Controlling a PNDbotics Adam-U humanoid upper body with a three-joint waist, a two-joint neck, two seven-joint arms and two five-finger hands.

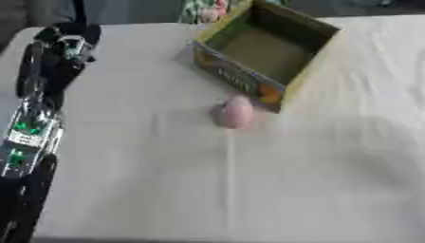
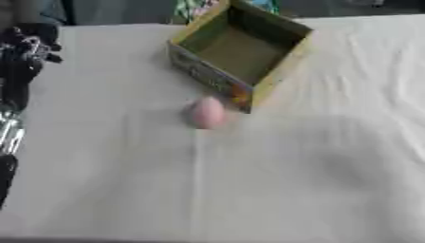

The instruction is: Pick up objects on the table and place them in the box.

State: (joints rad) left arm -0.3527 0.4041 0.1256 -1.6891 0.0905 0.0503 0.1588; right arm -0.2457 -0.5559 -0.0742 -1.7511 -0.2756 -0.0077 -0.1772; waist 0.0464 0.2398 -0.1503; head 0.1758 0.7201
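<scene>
A pink egg-shaped object lies on the white tablecloth, just in front of the near corner of the box. The box is open-topped, yellow-green with a printed front wall, and its inside looks empty. My left arm runs up the left edge of the view, and my left hand hovers over the far left of the table, well apart from both the pink object and the box. The hand is blurred and nothing is seen in it. My right hand shows in neither view.
The white cloth covers the table to its front edge and is wrinkled at the right. Something colourful shows past the table's far edge behind the box.
</scene>
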